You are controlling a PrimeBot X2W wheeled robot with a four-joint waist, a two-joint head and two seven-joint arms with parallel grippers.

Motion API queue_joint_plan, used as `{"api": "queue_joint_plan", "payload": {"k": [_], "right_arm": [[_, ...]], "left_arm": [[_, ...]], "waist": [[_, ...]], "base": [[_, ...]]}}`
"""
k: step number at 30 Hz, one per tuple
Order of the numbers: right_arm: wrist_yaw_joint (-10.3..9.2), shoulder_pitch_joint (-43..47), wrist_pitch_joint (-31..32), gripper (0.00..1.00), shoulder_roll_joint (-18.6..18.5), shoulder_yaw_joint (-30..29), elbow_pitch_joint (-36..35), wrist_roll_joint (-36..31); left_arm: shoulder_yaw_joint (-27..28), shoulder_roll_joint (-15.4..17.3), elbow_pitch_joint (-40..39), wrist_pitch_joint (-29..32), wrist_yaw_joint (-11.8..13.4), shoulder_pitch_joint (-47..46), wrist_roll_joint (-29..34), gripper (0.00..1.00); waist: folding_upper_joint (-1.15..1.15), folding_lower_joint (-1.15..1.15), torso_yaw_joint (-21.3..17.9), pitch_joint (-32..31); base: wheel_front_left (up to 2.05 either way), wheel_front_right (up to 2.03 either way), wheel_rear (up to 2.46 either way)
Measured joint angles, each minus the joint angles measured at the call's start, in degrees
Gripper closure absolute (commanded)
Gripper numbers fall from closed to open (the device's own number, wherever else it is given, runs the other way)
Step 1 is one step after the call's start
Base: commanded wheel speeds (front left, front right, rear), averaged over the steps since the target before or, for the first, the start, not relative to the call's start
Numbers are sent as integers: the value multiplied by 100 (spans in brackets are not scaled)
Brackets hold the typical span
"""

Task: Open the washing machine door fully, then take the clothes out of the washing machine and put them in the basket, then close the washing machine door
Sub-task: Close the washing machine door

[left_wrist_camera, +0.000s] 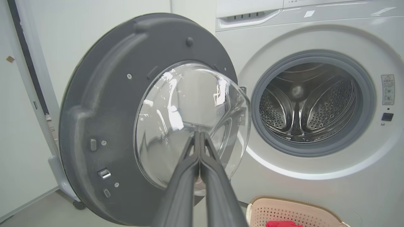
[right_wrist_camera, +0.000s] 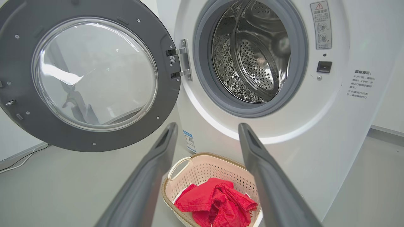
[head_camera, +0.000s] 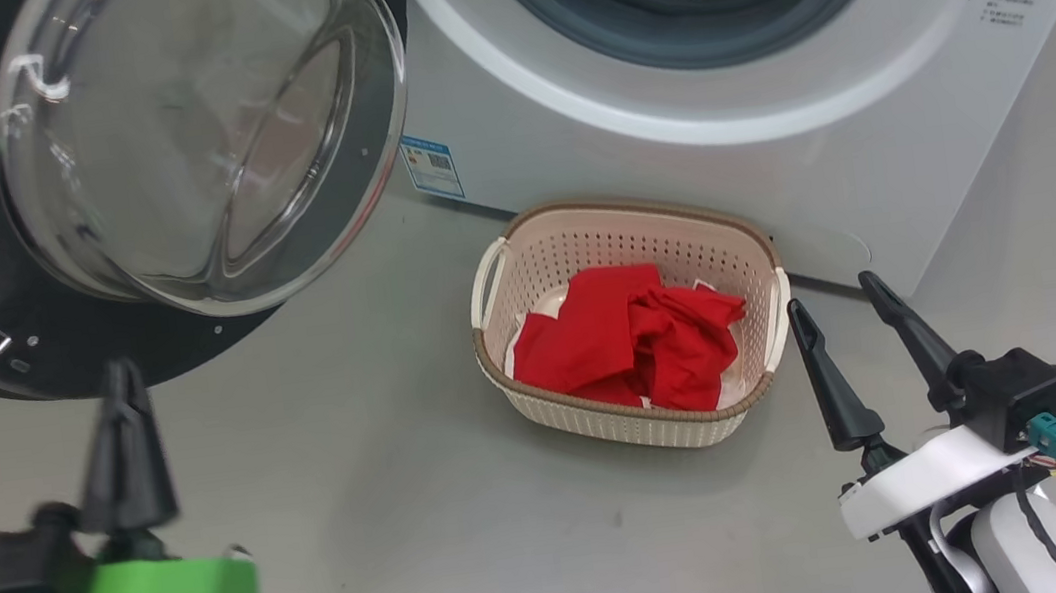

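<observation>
- Head view: the washer (head_camera: 673, 168) stands with its door (head_camera: 169, 159) swung wide open to the left of the port, and the glass bowl faces us.
- The basket (head_camera: 625, 426) sits on the floor (head_camera: 366, 538) just in front of the washer, below the port. The clothes (head_camera: 634, 339) lie in it as a red heap.
- Our left claw (head_camera: 120, 377) is clenched on nothing, out in front of the washer with its tip at the door's lower edge. We cannot tell whether it touches.
- Our right claw (head_camera: 832, 291) is released and empty, in front of the washer just beside the basket.
- Left wrist view: the two fingers are pressed together and point at the door's glass. To the right of the door, the washer's drum (left_wrist_camera: 315, 104) shows bare steel. The basket's rim shows at the washer's foot, with a bit of red inside.
- Right wrist view: the fingers stand wide apart with nothing between them, framing the basket and clothes at the washer's base. The door hangs open on its hinge at the washer's left.
</observation>
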Motion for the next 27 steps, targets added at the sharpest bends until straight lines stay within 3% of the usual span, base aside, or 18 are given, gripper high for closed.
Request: {"api": "queue_joint_plan", "payload": {"k": [14, 20, 27], "right_arm": [[0, -343, 54, 0, -396, -34, -238, -54], [0, -462, 54, 0, -515, -38, -277, -54], [0, -585, 54, 0, -594, 65, -287, -45]], "left_arm": [[1692, 1358, -1047, -23, 76, -1209, 66, 100], [2737, 1634, -594, 335, 84, -1794, -881, 100], [3711, 1825, 452, 938, 152, -2331, -1944, 100]], "waist": [[0, 0, -213, 828], [0, 1, -302, 1104], [0, 1, -430, 1264]], "base": [[0, 0, 0], [0, 0, 0], [0, 0, 0]]}}
